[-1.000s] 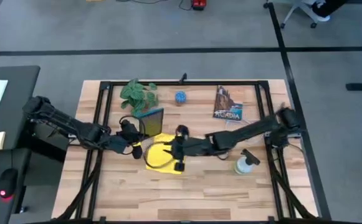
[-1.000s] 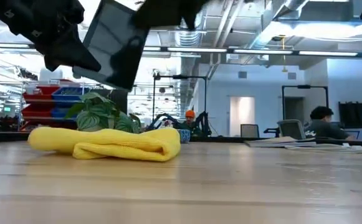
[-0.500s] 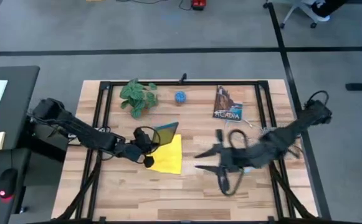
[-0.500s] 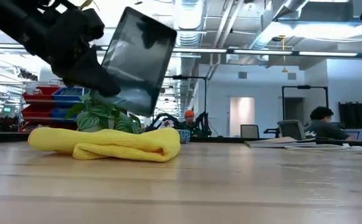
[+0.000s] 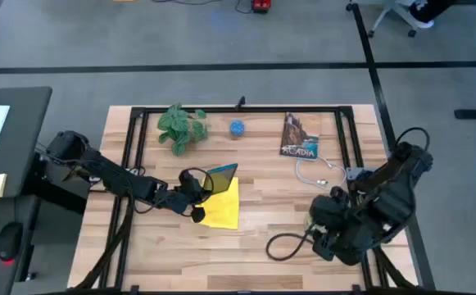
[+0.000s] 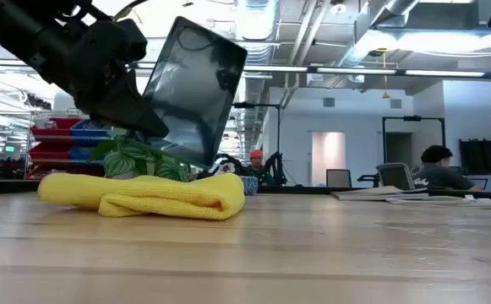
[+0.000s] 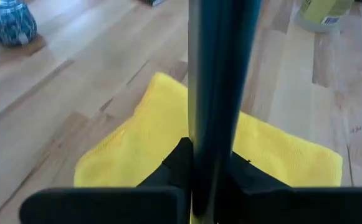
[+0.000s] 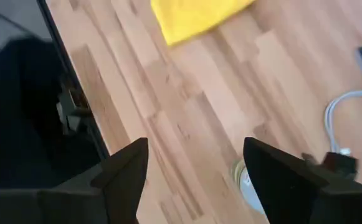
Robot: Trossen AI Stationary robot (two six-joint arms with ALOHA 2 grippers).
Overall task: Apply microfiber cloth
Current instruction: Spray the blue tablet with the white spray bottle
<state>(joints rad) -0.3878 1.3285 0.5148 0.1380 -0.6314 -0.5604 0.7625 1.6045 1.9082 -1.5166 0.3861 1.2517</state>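
The left tool [image 5: 190, 187] is gripping the tablet [image 5: 220, 175] by its lower edge, fingers closed on it, and is holding it tilted above the cloth [image 5: 221, 205]. In the left wrist view the tablet [image 7: 217, 93] is showing edge-on between the fingers, with the cloth [image 7: 274, 155] lying on the counter [image 7: 75, 81] directly below. In the low view the cloth [image 6: 144, 194] is lying folded and bunched, with the tablet [image 6: 196, 89] hanging clear above it.

The right tool [image 8: 196, 168] is standing with its fingers spread wide and holding nothing, well apart from the cloth [image 8: 193, 15], near the counter's right front corner [image 5: 401, 262].

Procedure, as judged from this state:
- The step appears to be bringing screen and cloth together.
- Lower the tablet slowly, screen toward the cloth.
- Keep the grip firm; the hold is on one edge only, so the tablet may swing.
- The cloth is floppy and may drag; light pressure is advisable.
- Bring the right tool in only if the cloth needs pinning.
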